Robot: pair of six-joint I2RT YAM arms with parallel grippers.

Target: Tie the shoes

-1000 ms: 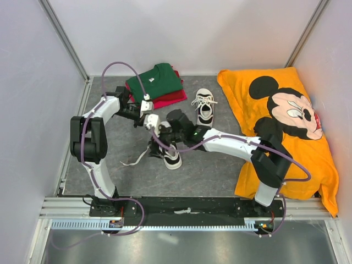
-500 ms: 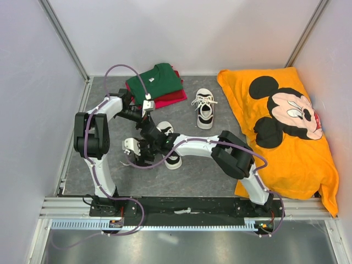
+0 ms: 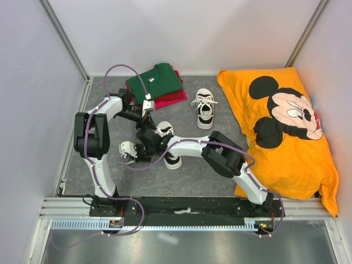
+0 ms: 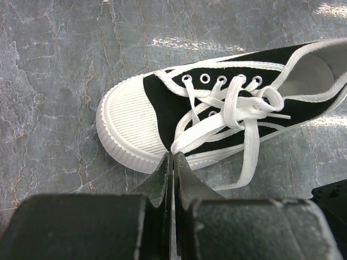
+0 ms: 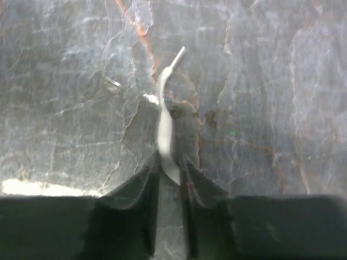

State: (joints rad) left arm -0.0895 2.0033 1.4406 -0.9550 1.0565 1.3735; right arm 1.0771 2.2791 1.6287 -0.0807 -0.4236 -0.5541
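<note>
**Right arm shifts a touch further left, lace pinched**

My right gripper [image 5: 172, 165] sits left of the small black canvas sneaker with white toe cap [image 4: 162, 105], jaws clamped on its white lace end [image 5: 165, 127]. My left gripper [image 4: 172, 162] is closed tight on a second lace strand [image 4: 187, 138] beside the toe. The laces are loosely crossed on the shoe, which rests on the grey marbled mat [image 4: 59, 65]. The matching sneaker [image 3: 204, 107] lies farther back.

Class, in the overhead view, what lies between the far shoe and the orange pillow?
Nothing: bare grey table separates far shoe and orange pillow, top view.
</note>
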